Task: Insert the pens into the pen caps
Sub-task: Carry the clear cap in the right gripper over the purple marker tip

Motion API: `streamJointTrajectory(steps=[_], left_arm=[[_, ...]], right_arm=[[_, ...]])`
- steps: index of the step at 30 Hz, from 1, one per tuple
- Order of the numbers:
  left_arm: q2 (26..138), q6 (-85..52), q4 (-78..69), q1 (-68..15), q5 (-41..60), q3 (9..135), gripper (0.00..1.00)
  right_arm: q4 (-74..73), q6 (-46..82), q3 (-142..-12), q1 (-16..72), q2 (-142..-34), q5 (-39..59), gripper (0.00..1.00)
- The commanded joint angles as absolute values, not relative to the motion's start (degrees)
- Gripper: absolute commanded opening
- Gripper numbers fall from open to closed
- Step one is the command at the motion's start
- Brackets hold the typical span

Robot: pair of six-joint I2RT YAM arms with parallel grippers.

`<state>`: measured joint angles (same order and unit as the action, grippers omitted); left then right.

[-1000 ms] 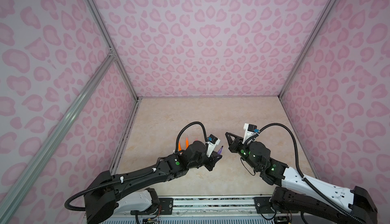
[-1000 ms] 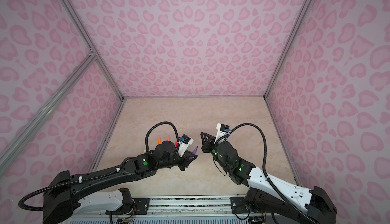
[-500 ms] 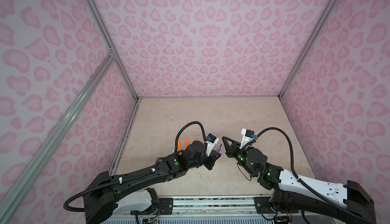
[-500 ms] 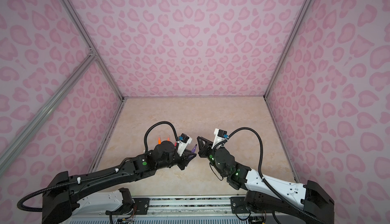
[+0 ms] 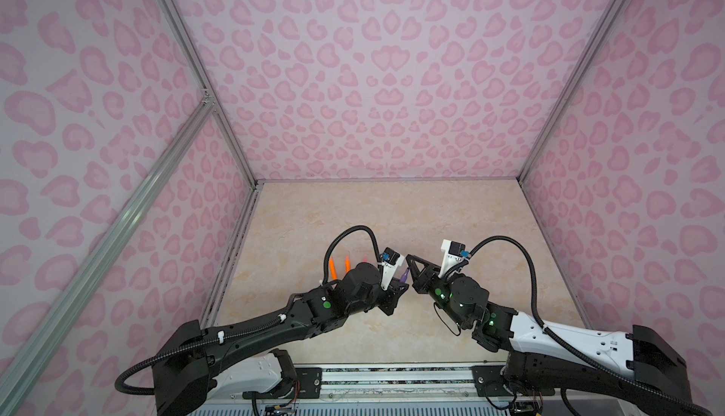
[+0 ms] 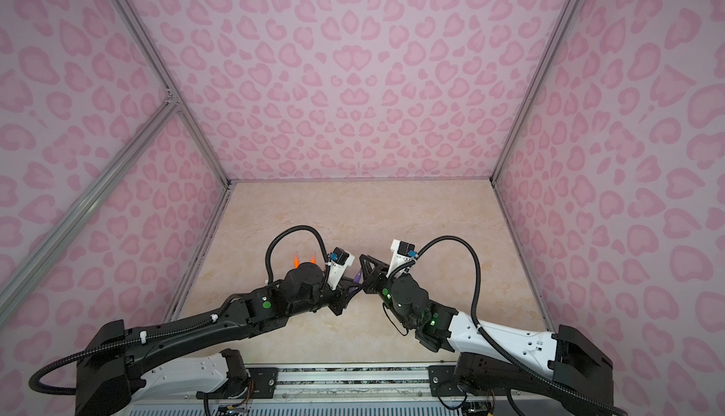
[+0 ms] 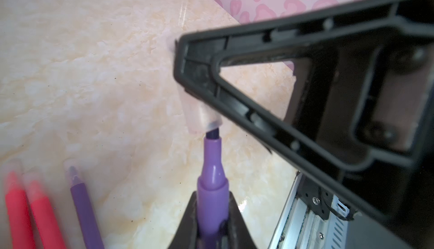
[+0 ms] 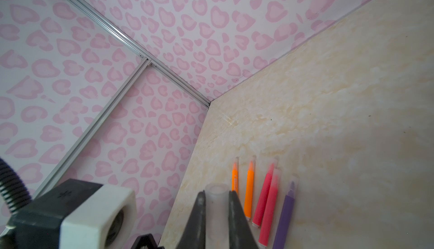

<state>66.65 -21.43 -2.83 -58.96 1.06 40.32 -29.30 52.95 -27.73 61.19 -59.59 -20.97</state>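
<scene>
Pink heart-patterned walls [image 5: 372, 80] box in a beige marbled table [image 5: 392, 214]. In both top views two arms reach in from the near edge. The left arm [image 5: 251, 335] is black, and the right arm [image 5: 569, 339] is white at its base and black further out. Their ends meet nose to nose above the front half of the table, near its middle. The left gripper [image 7: 212, 203] is clamped on a purple pen [image 7: 212, 184], which sticks out past the fingers with its dark tip leading. The right gripper [image 8: 216, 195] is closed on a clear cap [image 8: 216, 203], pinched between its two fingers with the open mouth facing the left gripper. In the left wrist view the pen's tip sits right at the cap's rim, with pen and cap roughly in line. How far the tip has gone in cannot be told. Both are held off the table. Five more pens lie side by side on the table beyond the left gripper, toward the left wall, tips pointing at the back wall. They are two orange pens [image 8: 249, 189], two pink-red pens [image 8: 264, 196] close against each other, and a second purple pen [image 8: 285, 217]. Each has one of the caps [image 8: 293, 179] over its tip. In the top views only the orange pair shows clearly, past the left arm's wrist.
</scene>
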Motion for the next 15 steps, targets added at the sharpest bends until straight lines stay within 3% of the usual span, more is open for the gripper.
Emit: streamJointTrajectory(steps=[1,15], left_arm=[[65.9,-22.4,-4.3,-58.7,0.2,40.0,0.03],[61.6,-24.1,-6.0,-56.9,-0.6,37.1,0.03]], right_arm=[[-31.8,53.0,-27.3,61.8,-60.0,-21.4,0.00],[-36.5,51.9,-27.8,64.6,-63.4,-20.1,0.00]])
